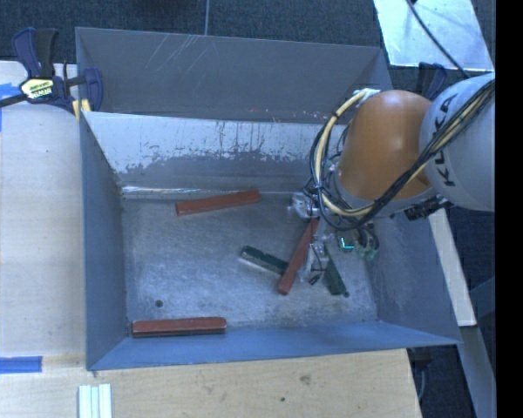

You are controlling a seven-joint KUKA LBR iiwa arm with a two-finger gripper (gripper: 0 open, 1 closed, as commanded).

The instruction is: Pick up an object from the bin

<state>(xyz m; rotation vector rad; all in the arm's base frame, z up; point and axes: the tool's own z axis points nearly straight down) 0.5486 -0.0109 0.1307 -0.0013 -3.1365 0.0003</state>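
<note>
My gripper [319, 266] hangs low over the right part of the bin floor, under the arm's orange cover. Right at its left side lies a reddish-brown stick [295, 264], slanting from the gripper's body down to the left; I cannot tell whether it touches the gripper. A short dark green bar [262, 259] lies flat just left of that stick, its right end meeting it. A second dark green piece [336, 282] pokes out below the gripper toward the front wall, leaning slightly right.
Another reddish-brown stick [218, 203] lies along the foot of the back wall. A third one [179, 326] lies along the front wall at the left. The arm and its cables hide the bin's right rear corner.
</note>
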